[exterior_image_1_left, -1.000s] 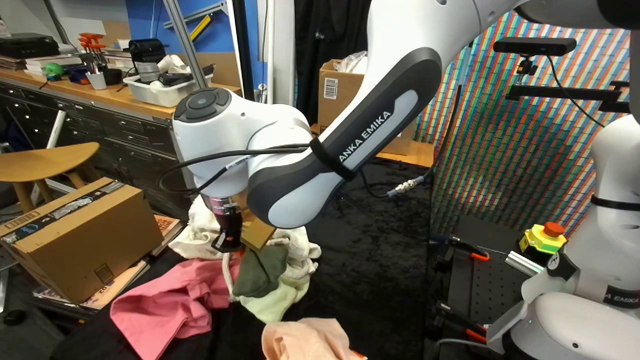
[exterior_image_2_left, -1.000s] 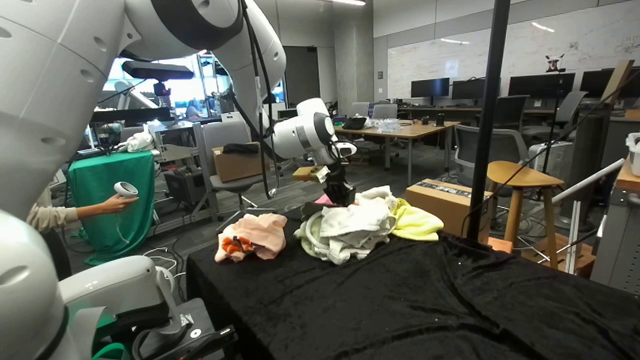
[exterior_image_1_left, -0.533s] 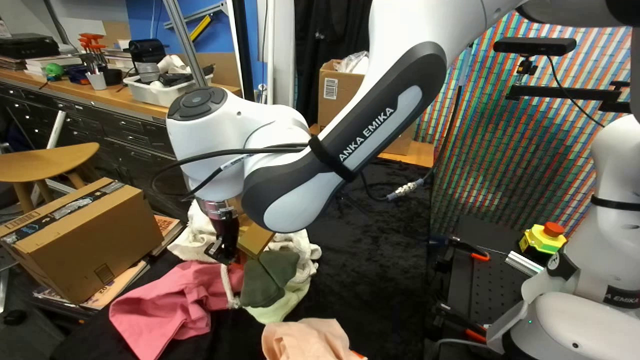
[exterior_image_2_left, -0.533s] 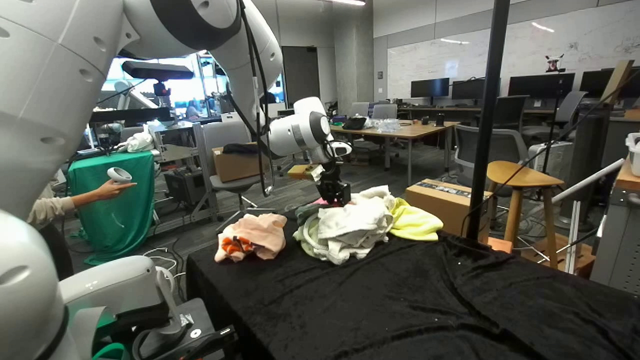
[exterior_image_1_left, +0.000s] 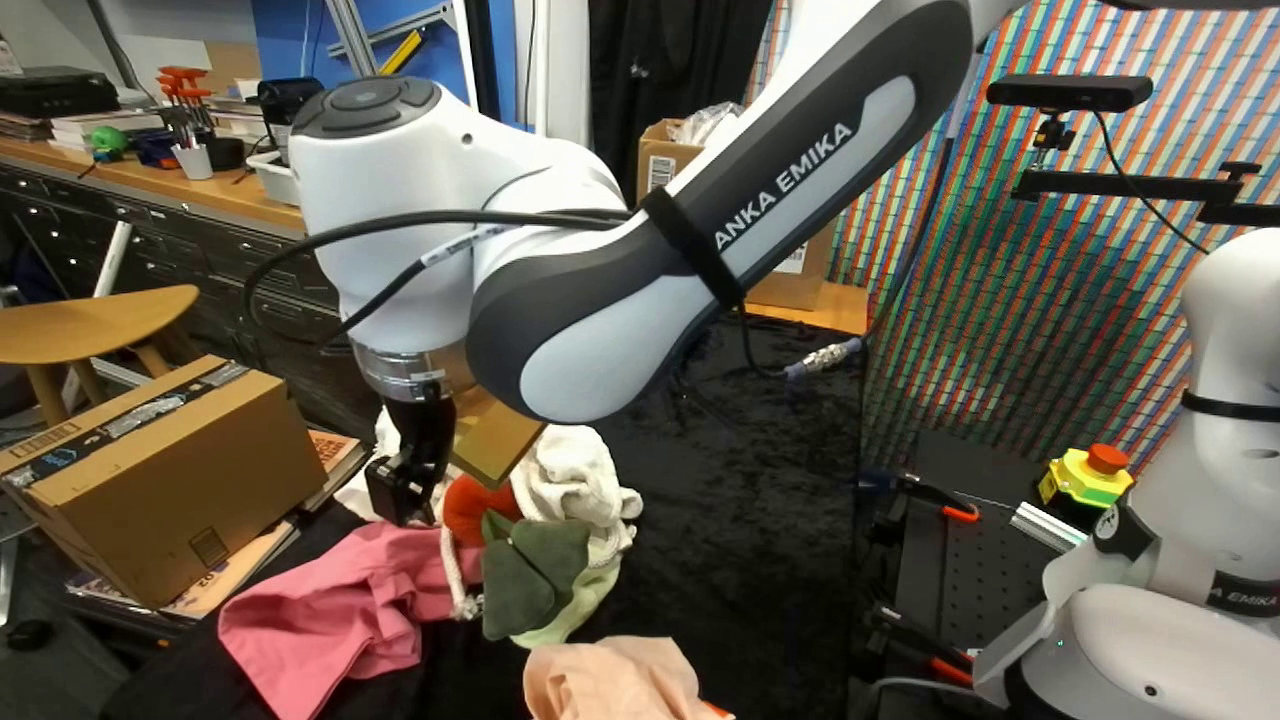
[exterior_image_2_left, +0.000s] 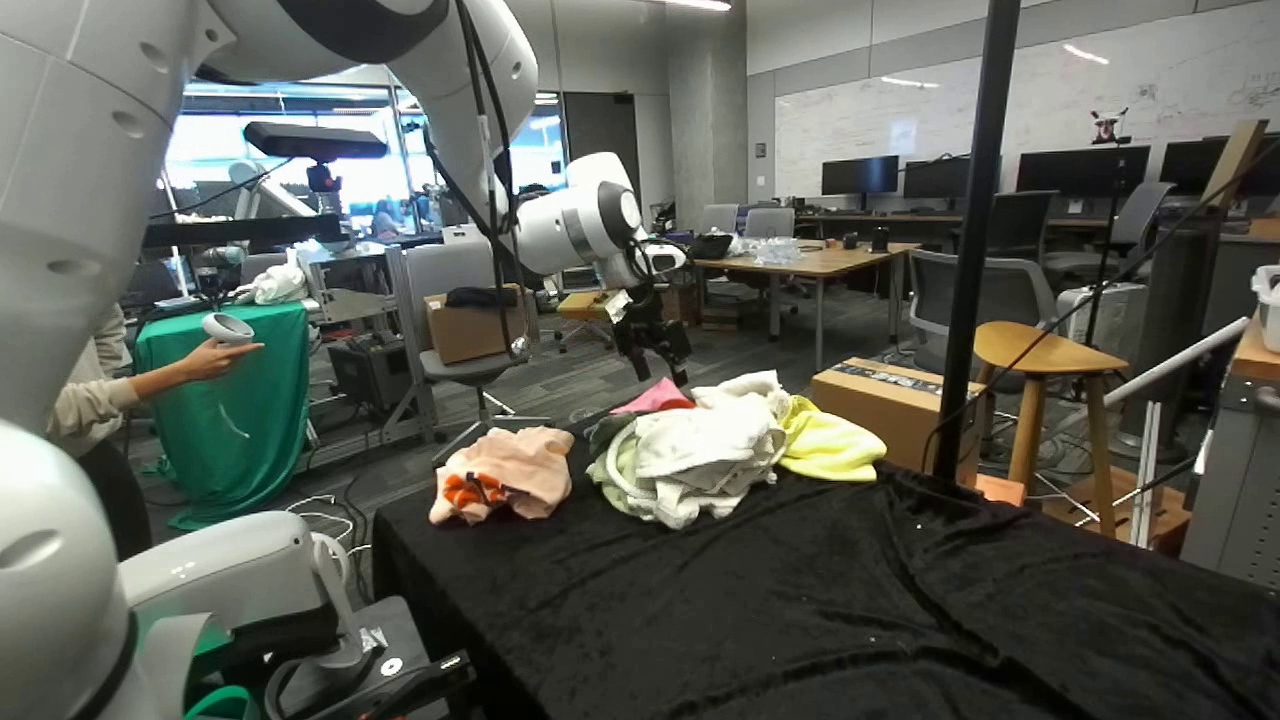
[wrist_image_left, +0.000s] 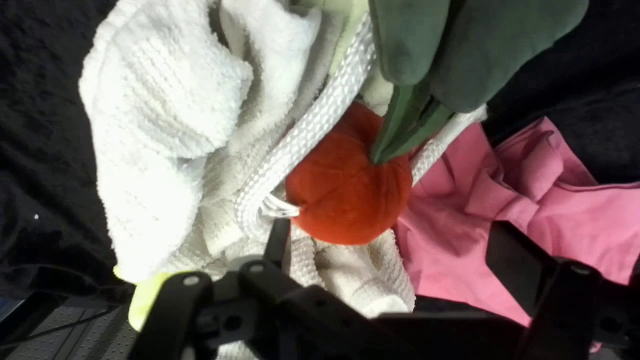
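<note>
In the wrist view my gripper (wrist_image_left: 392, 247) stands wide open with nothing between its fingers. Just beyond the fingertips lies an orange-red round plush (wrist_image_left: 350, 190) with dark green leaves (wrist_image_left: 500, 55). A white braided rope (wrist_image_left: 315, 125) runs past it, over a bunched white towel (wrist_image_left: 160, 115). Pink cloth (wrist_image_left: 465, 240) spreads under the right finger. An exterior view has the gripper (exterior_image_1_left: 400, 505) above the pile's edge, left of the plush (exterior_image_1_left: 470, 510). From another angle, the parted fingers of the gripper (exterior_image_2_left: 660, 372) hang above a pink cloth peak (exterior_image_2_left: 655, 397), apparently apart from it.
A peach cloth (exterior_image_2_left: 515, 470) lies beside the pile on the black-covered table (exterior_image_2_left: 800, 600); yellow cloth (exterior_image_2_left: 830, 440) is at the pile's far side. A cardboard box (exterior_image_1_left: 170, 480) and a dark pole (exterior_image_2_left: 975, 250) stand by the table. Someone's hand (exterior_image_2_left: 215, 360) holds a controller.
My gripper has risen off the pile and shifted left in both exterior views, its fingers now visibly apart. The orange plush has come into fuller view, its leaves slightly shifted.
</note>
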